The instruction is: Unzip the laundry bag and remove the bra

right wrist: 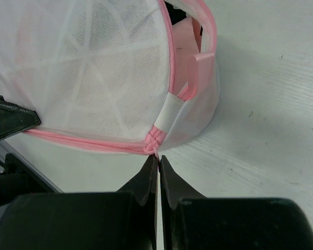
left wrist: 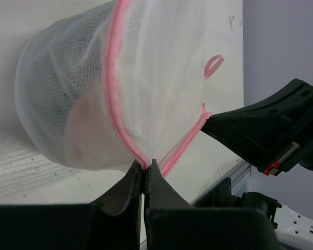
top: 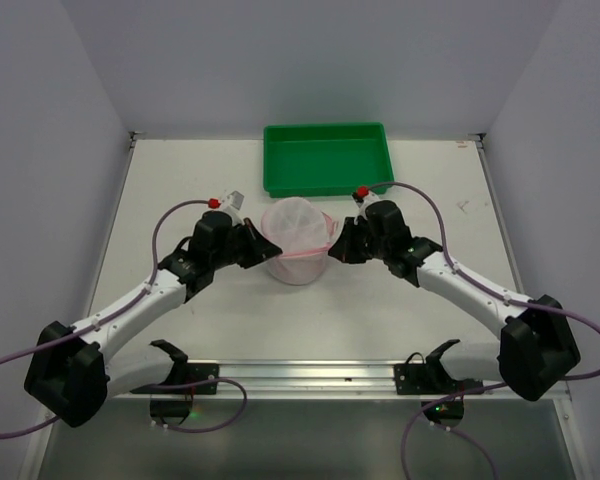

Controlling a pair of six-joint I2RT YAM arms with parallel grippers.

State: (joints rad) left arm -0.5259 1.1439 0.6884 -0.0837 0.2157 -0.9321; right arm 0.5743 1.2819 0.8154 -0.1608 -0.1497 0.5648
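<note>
The laundry bag [top: 295, 240] is a round white mesh pouch with a pink zip, in the middle of the table between both grippers. My left gripper [top: 267, 250] is shut on the bag's pink zip edge [left wrist: 141, 159] at its left side. My right gripper [top: 337, 245] is shut on the pink zip edge [right wrist: 157, 151] at the bag's right side. The zip line [right wrist: 88, 141] runs taut between the two grippers. Pale pink cloth [right wrist: 185, 57] shows through the mesh and at an open gap near the top; I cannot tell whether it is the bra.
A green rectangular tray [top: 327, 158] stands behind the bag at the back of the table. White walls close the left, right and back. A metal rail [top: 300, 375] with the arm bases runs along the near edge.
</note>
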